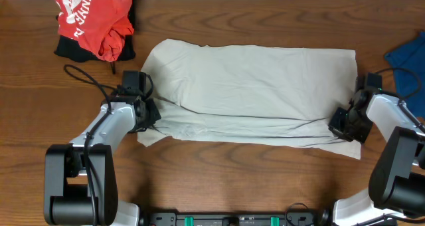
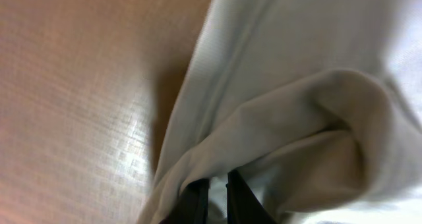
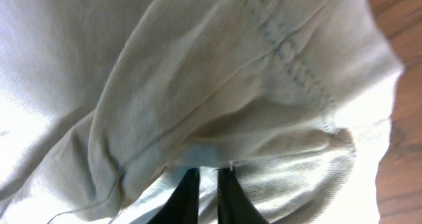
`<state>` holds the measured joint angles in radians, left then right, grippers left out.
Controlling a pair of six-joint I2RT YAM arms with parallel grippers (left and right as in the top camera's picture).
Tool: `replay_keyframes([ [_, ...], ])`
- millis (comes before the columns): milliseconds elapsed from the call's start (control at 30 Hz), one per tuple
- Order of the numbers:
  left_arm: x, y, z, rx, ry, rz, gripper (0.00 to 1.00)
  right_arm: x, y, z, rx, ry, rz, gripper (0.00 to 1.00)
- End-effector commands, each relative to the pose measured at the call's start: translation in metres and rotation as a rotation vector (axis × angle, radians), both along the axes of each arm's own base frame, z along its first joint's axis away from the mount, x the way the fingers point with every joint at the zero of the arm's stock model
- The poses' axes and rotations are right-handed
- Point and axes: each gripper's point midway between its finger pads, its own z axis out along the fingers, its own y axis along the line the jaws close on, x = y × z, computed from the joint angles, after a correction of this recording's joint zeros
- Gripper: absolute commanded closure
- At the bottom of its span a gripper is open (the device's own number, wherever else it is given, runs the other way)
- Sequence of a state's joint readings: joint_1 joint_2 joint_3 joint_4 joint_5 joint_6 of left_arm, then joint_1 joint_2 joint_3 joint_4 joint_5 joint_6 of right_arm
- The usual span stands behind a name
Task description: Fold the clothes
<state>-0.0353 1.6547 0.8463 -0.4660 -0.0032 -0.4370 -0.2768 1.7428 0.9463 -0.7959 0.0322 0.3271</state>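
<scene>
The clothes (image 1: 252, 86), one pale beige shirt, lie spread flat across the middle of the wooden table, with a fold line along the near side. My left gripper (image 1: 149, 116) sits at the shirt's left edge, and in the left wrist view its two dark fingers (image 2: 217, 184) stand close together with a bunched fold of the fabric (image 2: 297, 118) between them. At the shirt's right edge is my right gripper (image 1: 342, 127). In the right wrist view its fingers (image 3: 208, 174) stand nearly together on a ridge of cloth (image 3: 198, 72) near a stitched hem.
A red garment (image 1: 93, 20) with white lettering lies on something black at the back left. A blue cloth (image 1: 408, 63) lies at the right edge. A black cable (image 1: 83, 76) loops near the left arm. Bare wood (image 1: 232, 179) shows in front of the shirt.
</scene>
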Motion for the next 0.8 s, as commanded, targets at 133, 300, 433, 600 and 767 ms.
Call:
replay_keyframes([
  [133, -0.021, -0.006, 0.000, -0.077, 0.078, 0.165, 0.88, 0.008, -0.020, -0.002, -0.086, -0.030, -0.006, 0.82],
  [300, -0.032, -0.019, 0.000, -0.151, 0.128, 0.194, 0.88, 0.014, -0.022, -0.002, -0.092, -0.054, -0.007, 0.83],
  [433, -0.032, -0.019, 0.001, -0.149, 0.127, 0.172, 0.88, 0.017, -0.023, 0.002, -0.094, -0.062, -0.008, 0.82],
  [600, -0.028, -0.013, 0.017, -0.113, 0.069, 0.143, 0.86, 0.024, -0.025, 0.020, -0.096, -0.069, -0.008, 0.80],
  [767, -0.029, -0.006, 0.047, -0.084, -0.010, 0.147, 0.59, 0.029, -0.026, 0.048, -0.096, -0.072, -0.009, 0.76],
])
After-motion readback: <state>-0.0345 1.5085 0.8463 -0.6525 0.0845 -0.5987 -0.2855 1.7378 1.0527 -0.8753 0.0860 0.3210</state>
